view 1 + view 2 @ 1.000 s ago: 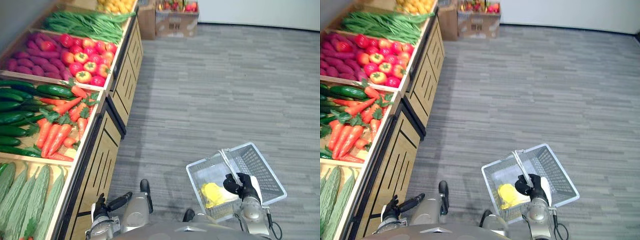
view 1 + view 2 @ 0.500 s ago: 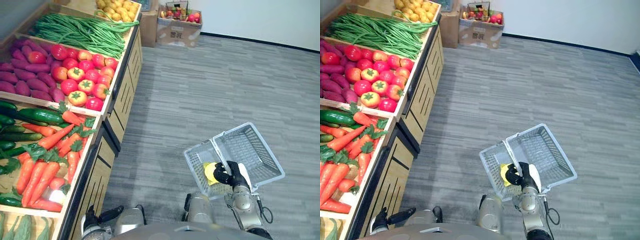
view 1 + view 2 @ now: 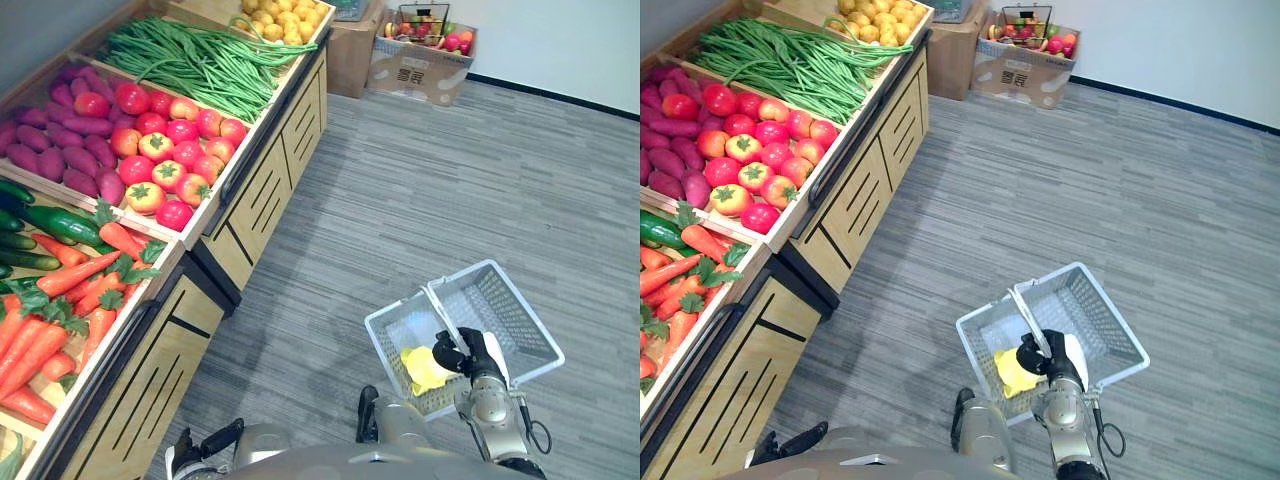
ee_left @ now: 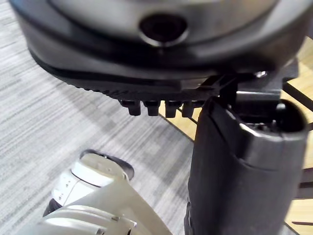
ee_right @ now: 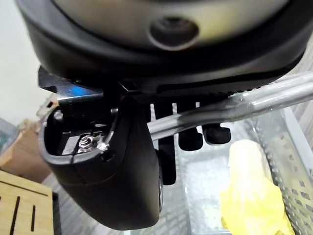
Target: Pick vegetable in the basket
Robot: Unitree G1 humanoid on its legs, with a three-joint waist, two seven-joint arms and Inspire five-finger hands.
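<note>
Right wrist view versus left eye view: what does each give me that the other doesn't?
Wrist view, not eye view: a close look at the right hand curled round the handle. Eye view, not wrist view: tomatoes, carrots and beans on the shelves, and the left hand hanging low. Both: the basket with a yellow item inside.

Produce stand (image 3: pixel 262 195) walls left — floor (image 3: pixel 450 190) open around basket (image 3: pixel 512 322).

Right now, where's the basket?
The basket is lower right in the eye views, held over the grey floor by the right hand curled round its handle, a yellow item inside.
</note>
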